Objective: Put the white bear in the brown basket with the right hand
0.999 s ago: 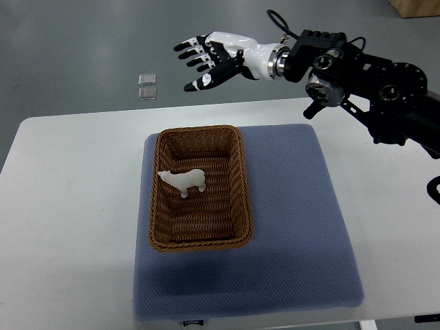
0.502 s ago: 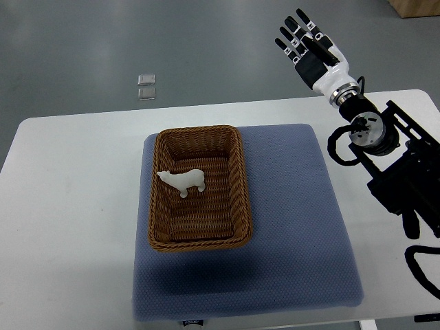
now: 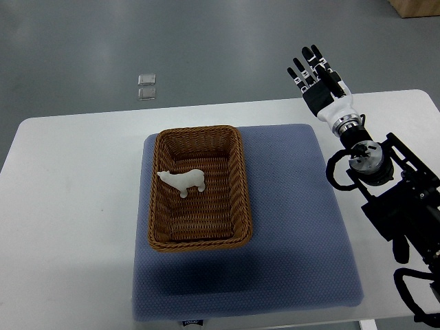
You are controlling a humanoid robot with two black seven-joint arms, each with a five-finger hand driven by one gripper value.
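Note:
The white bear (image 3: 183, 181) lies on its side inside the brown wicker basket (image 3: 238, 179), toward the basket's left wall and upper half. My right hand (image 3: 315, 77) is far off to the upper right, past the table's back edge, with its fingers spread and nothing in them. Its black arm (image 3: 385, 199) runs down along the right side of the picture. The left arm does not show.
The basket stands on a blue-grey mat (image 3: 295, 227) that covers the middle of the white table (image 3: 69, 206). Two small clear square pieces (image 3: 146, 86) lie on the grey floor beyond the table's far edge.
My right hand swung from above the basket's far side out to the right, then dropped slightly and drew closer to the table edge. The bear stayed still in the basket.

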